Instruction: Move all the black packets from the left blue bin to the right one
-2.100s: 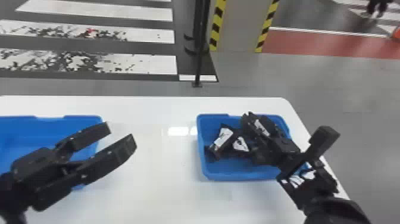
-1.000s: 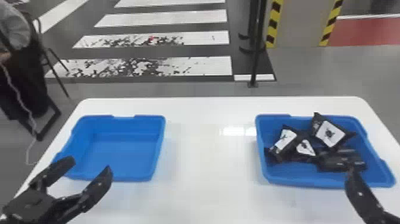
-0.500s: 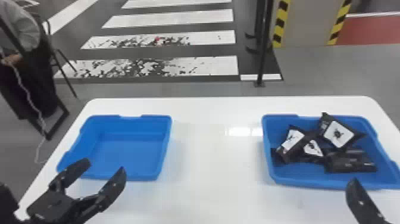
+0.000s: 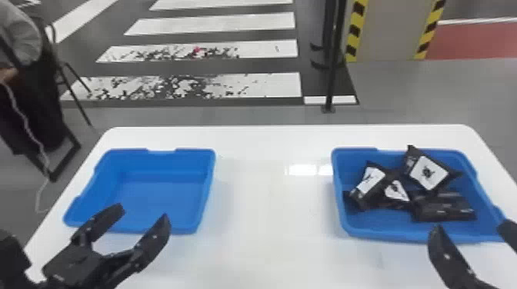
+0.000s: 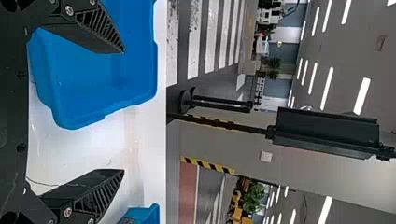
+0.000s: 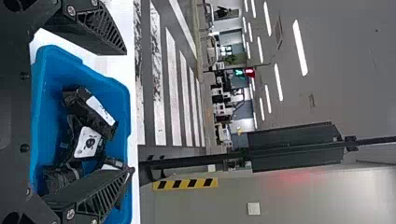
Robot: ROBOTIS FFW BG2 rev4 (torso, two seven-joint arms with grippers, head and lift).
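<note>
My left gripper (image 4: 142, 213) and right gripper (image 4: 470, 227) gape empty. The black, white-labelled packets (image 4: 426, 173) near the white bench's (image 4: 269, 230) right edge look light, soft, slippery: best pinched mid-body.

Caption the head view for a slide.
Left bin empty, right bin holding black packets, left claw and right claw open.

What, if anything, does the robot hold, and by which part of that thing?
Nothing is held: the left tool and the right tool are both open and empty.
</note>
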